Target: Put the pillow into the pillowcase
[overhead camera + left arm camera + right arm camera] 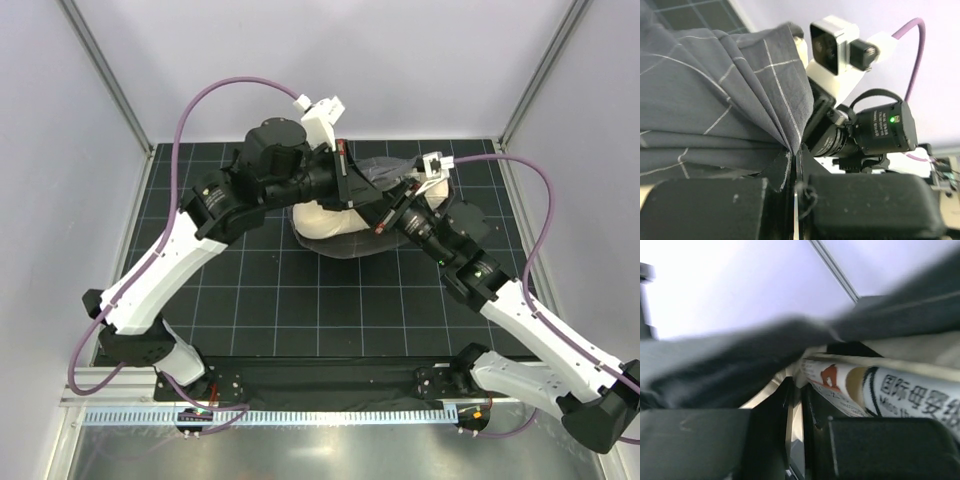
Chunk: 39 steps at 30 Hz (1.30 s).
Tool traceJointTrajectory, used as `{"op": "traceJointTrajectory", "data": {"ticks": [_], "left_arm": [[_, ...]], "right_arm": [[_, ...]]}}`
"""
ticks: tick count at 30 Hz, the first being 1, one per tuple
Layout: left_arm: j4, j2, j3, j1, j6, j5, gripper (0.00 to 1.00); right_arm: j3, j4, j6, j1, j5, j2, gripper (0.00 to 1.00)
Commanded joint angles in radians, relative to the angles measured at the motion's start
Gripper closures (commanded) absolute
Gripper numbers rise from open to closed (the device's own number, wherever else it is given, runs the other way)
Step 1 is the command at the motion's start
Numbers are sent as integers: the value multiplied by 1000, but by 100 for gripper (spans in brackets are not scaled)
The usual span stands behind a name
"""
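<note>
At upper centre of the desk (250, 290), the pillow (320, 224) lies partly inside the pillowcase (385, 170). Left gripper (794, 154) pinches its cloth and right gripper (796, 387) the pillow, jaws nearly together. Next, I judge, the pillowcase must be drawn over the bare end.

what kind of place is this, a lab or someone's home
Likely a robot lab cell, not a home: pale panels on aluminium frame posts enclose a black gridded mat, and the left arm and right arm are mounted along a metal rail.
</note>
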Motion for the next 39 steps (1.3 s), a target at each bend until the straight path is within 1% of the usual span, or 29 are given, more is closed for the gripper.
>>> {"op": "traceJointTrajectory", "data": {"ticks": [1, 2, 4, 5, 7, 8, 9, 11, 12, 13, 14, 15, 16, 17, 18, 19, 22, 24, 28, 30, 31, 33, 34, 35, 36, 37, 38, 39], "left_arm": [[23, -86, 131, -42, 4, 49, 100], [-4, -83, 181, -41, 30, 25, 100], [-28, -77, 202, -33, 47, -3, 100], [-28, -75, 200, -27, 57, -21, 100], [-16, -68, 159, 1, 61, -46, 100], [29, -66, 132, 18, 50, -54, 100], [74, -66, 51, 59, 33, -39, 100], [173, -45, -10, 116, -1, 28, 100], [183, -28, -11, 139, -28, 47, 100], [182, -8, 2, 181, -33, 60, 100], [182, 30, 11, 200, -36, 69, 100], [182, 44, 19, 220, -45, 87, 100], [186, 58, 31, 252, -50, 101, 100], [191, 72, 36, 272, -53, 116, 100], [192, 80, 41, 291, -56, 147, 100], [194, 81, 44, 335, -70, 162, 100], [199, 81, 47, 386, -90, 230, 100], [196, 68, 45, 404, -87, 235, 100], [179, 63, 64, 407, -82, 242, 100], [173, 67, 79, 407, -82, 245, 100], [173, 69, 82, 407, -84, 251, 100], [174, 68, 88, 407, -94, 262, 100], [182, 66, 90, 407, -97, 271, 100], [185, 64, 91, 406, -104, 276, 100], [186, 63, 100, 407, -105, 277, 100], [185, 63, 105, 407, -107, 279, 100], [185, 64, 108, 407, -111, 284, 100], [186, 63, 111, 407, -116, 288, 100]], "right_arm": [[-53, -144, -49, -17, 191, 48, 96], [-60, -159, -49, -19, 200, 29, 96], [-82, -181, -58, -20, 191, 5, 93], [-87, -188, -63, -20, 186, -12, 85], [-87, -233, -72, -20, 176, -54, 78], [-85, -251, -80, -20, 174, -75, 73], [-82, -285, -81, -20, 171, -87, 70], [-85, -313, -83, -20, 166, -110, 65], [-94, -337, -84, -20, 165, -136, 61], [-99, -350, -84, -20, 165, -150, 58], [-106, -360, -89, -20, 175, -167, 54], [-120, -386, -89, -20, 189, -184, 44], [-125, -406, -93, -19, 208, -222, 42], [-131, -425, -94, -20, 228, -242, 40], [-145, -463, -95, -22, 284, -261, 39], [-151, -484, -90, -20, 318, -300, 39], [-175, -557, -80, -22, 410, -359, 39], [-203, -572, -74, -26, 430, -379, 39], [-252, -580, -34, -32, 409, -391, 39], [-306, -551, -6, -32, 374, -405, 39], [-335, -526, 24, -32, 329, -411, 39], [-436, -404, 51, -32, 279, -431, 38], [-471, -349, 73, -32, 224, -431, 36], [-534, -228, 86, -32, 199, -428, 24], [-560, -159, 98, -31, 177, -422, 21], [-586, -97, 110, -31, 157, -410, 20], [-629, 17, 138, -29, 140, -396, 20], [-645, 66, 147, -28, 142, -361, 20]]}}
